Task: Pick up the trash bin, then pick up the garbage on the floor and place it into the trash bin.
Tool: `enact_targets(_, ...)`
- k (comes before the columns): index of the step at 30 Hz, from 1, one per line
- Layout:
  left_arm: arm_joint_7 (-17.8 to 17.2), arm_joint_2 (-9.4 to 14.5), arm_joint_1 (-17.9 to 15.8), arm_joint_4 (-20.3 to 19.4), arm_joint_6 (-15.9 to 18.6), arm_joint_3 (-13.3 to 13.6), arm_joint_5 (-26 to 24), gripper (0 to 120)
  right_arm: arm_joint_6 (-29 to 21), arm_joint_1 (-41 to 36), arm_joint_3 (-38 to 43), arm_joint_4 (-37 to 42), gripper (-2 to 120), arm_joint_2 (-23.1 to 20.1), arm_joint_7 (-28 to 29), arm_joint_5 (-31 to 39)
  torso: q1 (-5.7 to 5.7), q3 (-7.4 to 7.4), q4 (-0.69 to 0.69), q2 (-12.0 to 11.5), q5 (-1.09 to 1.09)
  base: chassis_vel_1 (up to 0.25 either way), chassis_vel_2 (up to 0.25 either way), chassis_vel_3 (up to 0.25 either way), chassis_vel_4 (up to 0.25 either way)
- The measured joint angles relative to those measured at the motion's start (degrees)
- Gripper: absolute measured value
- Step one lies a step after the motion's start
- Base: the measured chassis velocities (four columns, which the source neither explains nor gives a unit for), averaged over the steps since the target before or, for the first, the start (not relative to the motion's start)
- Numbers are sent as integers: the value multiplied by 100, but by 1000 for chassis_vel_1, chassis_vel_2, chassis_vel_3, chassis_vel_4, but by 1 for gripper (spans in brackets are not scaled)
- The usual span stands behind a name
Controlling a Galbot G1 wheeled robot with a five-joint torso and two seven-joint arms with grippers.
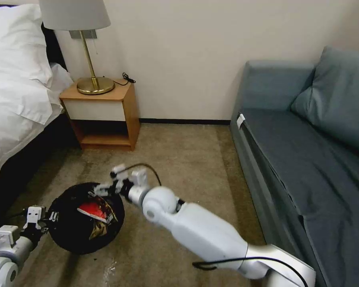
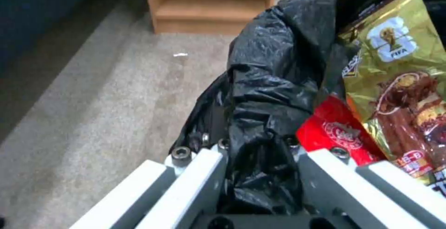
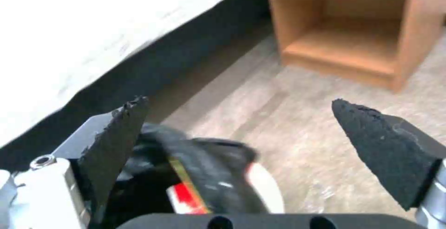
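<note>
Left gripper (image 2: 260, 173) is clamped on the trash bin (image 1: 73, 235) rim just off the carpet, right gripper (image 3: 241, 131) spread empty above it, and that thin liner looks slippery, so I'd pinch the stiff rim.

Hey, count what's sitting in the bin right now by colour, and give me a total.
Red snack packet: 1
Gold-brown wrapper: 1
Total: 2 pieces visible inside the trash bin, which the left hand grips by its bag-lined rim; the open right hand is at the far rim.
</note>
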Motion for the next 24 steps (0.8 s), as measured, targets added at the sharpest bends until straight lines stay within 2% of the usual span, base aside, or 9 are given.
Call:
enact_targets(5, -204, -190, -63, 5, -4, -5, -513, 1, -2, 7, 406, -4, 100, -138, -2, 3, 0, 0, 2, 0, 1, 0, 0, 0, 0)
enact_targets(11, -970, -572, -244, -132, 112, -7, -1884, 1, 3, -262, 1179, 81, 100, -611, -88, -133, 0, 0, 1, 0, -1, 0, 0, 0, 0)
enact_targets(12, -970, -572, -244, -132, 112, -7, -1884, 1, 3, -262, 1179, 81, 100, -611, -88, -133, 0, 0, 1, 0, -1, 0, 0, 0, 0)
enact_targets(14, -1240, -624, -274, -198, 211, -7, -2196, 1, 3, -355, 1307, 136, 100, -711, -111, -169, 0, 0, 0, 0, 0, 0, 0, 0, 0)
enact_targets(16, -1785, -685, -297, -343, 410, -5, -2636, 1, 3, -554, 1514, 244, 100, -880, -145, -255, 0, 0, 0, 0, 0, 0, 0, 0, 0)
enact_targets(19, -2035, -693, -298, -391, 481, -5, -2742, 1, 3, -647, 1585, 298, 100, -932, -158, -285, 0, 0, 1, 0, 0, 0, 0, 0, 0)
enact_targets(21, -2667, -689, -265, -575, 718, -24, -3046, 1, 3, -862, 1731, 435, 100, -1018, -174, -350, 0, -1, 3, 0, 0, 0, 0, 0, 0)
enact_targets(22, -2667, -689, -265, -575, 718, -24, -3046, 1, 3, -862, 1731, 435, 100, -1018, -174, -350, 0, -1, 3, 0, 0, 0, 0, 0, 0)
enact_targets(24, -3143, -681, -248, -751, 897, -35, -3224, 1, 3, -1013, 1821, 509, 100, -1058, -184, -417, 0, -1, 2, 0, -1, 0, 0, 0, 0)
